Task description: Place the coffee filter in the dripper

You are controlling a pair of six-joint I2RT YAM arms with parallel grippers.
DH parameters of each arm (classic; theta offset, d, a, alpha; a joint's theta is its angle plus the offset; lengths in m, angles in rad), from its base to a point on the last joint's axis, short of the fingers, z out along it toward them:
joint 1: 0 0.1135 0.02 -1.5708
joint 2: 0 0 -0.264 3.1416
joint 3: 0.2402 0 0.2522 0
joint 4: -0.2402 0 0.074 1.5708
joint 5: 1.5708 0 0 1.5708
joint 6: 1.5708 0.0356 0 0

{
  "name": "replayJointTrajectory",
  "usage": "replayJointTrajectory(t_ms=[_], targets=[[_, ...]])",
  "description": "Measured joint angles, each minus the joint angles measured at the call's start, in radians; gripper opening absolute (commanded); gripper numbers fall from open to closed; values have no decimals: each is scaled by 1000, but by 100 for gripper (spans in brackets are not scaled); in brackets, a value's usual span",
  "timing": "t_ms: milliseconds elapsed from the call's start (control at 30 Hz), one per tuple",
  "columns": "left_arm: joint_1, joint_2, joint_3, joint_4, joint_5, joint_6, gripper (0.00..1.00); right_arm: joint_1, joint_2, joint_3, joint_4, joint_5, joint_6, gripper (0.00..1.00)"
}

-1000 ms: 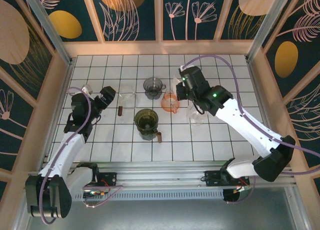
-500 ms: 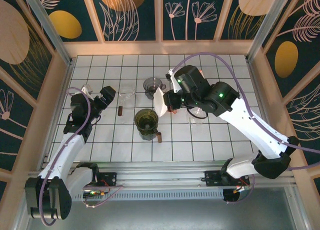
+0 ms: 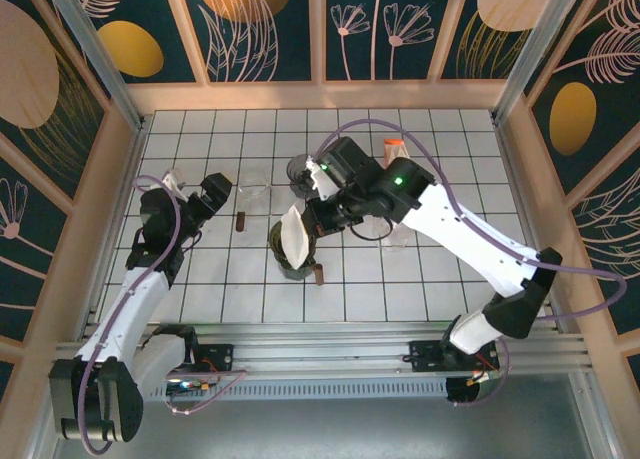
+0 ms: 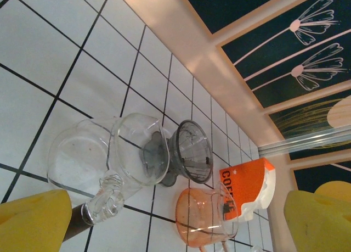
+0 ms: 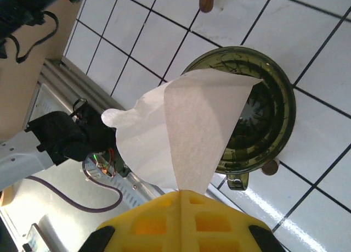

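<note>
My right gripper (image 5: pixel 185 200), clamped on the white paper cone filter (image 5: pixel 181 126), holds it over the dark-green glass dripper (image 5: pixel 271 120), not yet seated.

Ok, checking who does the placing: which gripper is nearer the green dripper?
Right. The right gripper holds the filter over the green dripper; the left gripper sits open far to its left.

Matt paper coffee filter (image 5: pixel 186 131), glossy translucent green dripper (image 5: pixel 272 130), shiny white tiles (image 5: pixel 323 156)
</note>
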Motion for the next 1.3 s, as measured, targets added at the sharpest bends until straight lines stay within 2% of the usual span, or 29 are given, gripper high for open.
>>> replayJointTrajectory(t_ms=[267,533,867,1100,1167,1300], targets=[[-15,-49,-10,0,5,9,99,-22,68,32,-36,-45,-2,0],[-140,-67,-11,-20,-3,57,99,-58,108,60,-52,-33,-21,0],[-167,-122,-3,-86,15,111,95,-68,158,62,-66,22,-63,0],[-254,-116,30,-126,35,145,95,-68,163,45,-39,44,-82,0],[-275,-109,39,-135,36,151,94,-68,163,28,-26,48,-82,9],[-285,-97,42,-151,37,154,91,-68,162,-17,9,61,-80,36]])
